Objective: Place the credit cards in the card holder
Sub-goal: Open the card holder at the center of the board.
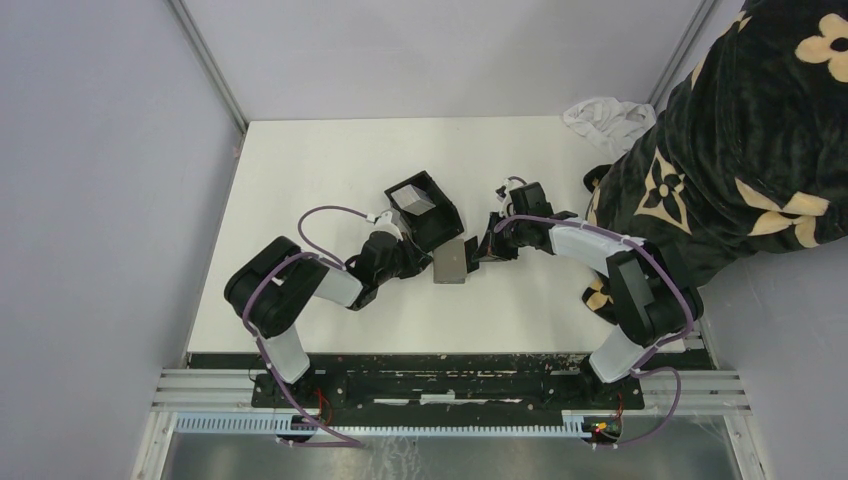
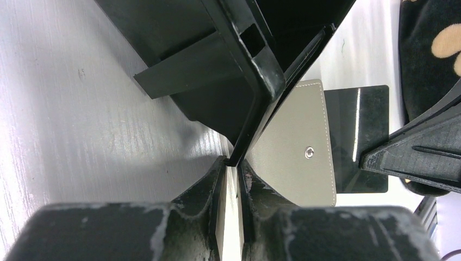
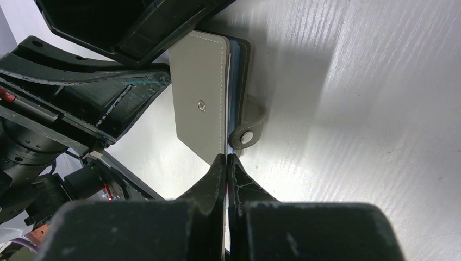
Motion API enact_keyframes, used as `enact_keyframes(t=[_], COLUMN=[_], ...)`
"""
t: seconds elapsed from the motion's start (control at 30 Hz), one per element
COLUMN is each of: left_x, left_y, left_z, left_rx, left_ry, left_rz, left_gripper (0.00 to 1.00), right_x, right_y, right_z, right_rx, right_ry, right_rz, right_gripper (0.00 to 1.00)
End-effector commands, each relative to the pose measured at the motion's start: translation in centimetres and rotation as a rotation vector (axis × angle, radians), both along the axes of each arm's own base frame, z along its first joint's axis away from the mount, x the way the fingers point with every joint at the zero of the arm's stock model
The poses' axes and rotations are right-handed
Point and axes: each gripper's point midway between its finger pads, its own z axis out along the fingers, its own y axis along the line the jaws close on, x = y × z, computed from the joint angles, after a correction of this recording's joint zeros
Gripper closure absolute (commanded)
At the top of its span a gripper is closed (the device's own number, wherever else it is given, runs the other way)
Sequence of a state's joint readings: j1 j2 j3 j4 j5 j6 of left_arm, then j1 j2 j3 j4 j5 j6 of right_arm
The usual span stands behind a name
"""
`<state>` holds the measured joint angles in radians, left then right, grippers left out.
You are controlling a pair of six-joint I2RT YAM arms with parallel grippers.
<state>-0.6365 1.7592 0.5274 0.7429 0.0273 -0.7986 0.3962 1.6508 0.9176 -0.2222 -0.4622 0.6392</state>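
Note:
A grey leather snap wallet, the card holder, lies flat mid-table; it also shows in the left wrist view and the right wrist view. My right gripper is shut on a thin dark glossy card that sits partly inside the wallet. A black open-top box stands just behind, with a silver-grey card leaning inside it. My left gripper is shut on the wallet's left edge.
A black blanket with tan flower patterns overhangs the table's right side, close to the right arm. A white cloth lies at the back right corner. Grey walls enclose the white table on the left and back.

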Motion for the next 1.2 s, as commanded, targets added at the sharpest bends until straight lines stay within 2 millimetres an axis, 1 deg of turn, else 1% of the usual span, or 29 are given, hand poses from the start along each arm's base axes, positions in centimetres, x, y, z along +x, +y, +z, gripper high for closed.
enact_keyframes(t=[0.0,0.13,0.47,0.6,0.97,1.17], left_x=[-0.7,-0.7,-0.7,-0.7,-0.8,-0.9], left_y=[0.6,0.5,0.5,0.5,0.4,0.3], left_z=[-2.0,-2.0,-2.0,-2.1,-2.3,-2.4], left_rx=[0.074,0.073,0.072,0.073,0.074,0.075], left_ry=[0.024,0.025,0.025,0.029,0.032,0.034], left_rz=[-0.019,-0.021,-0.021,-0.023,-0.027,-0.029], left_gripper=[0.81,0.81,0.82,0.82,0.82,0.83], right_x=[0.7,0.6,0.1,0.0,0.3,0.3], right_y=[0.2,0.3,0.1,0.1,0.7,0.7], right_z=[1.8,1.5,-0.2,-0.6,0.1,0.0], right_rx=[0.028,0.031,0.018,0.024,0.059,0.063], right_ry=[-0.064,-0.056,-0.026,-0.021,-0.030,-0.027], right_rz=[0.007,0.007,0.005,0.003,-0.002,-0.001], right_gripper=[0.99,0.99,0.99,0.99,0.99,0.99])
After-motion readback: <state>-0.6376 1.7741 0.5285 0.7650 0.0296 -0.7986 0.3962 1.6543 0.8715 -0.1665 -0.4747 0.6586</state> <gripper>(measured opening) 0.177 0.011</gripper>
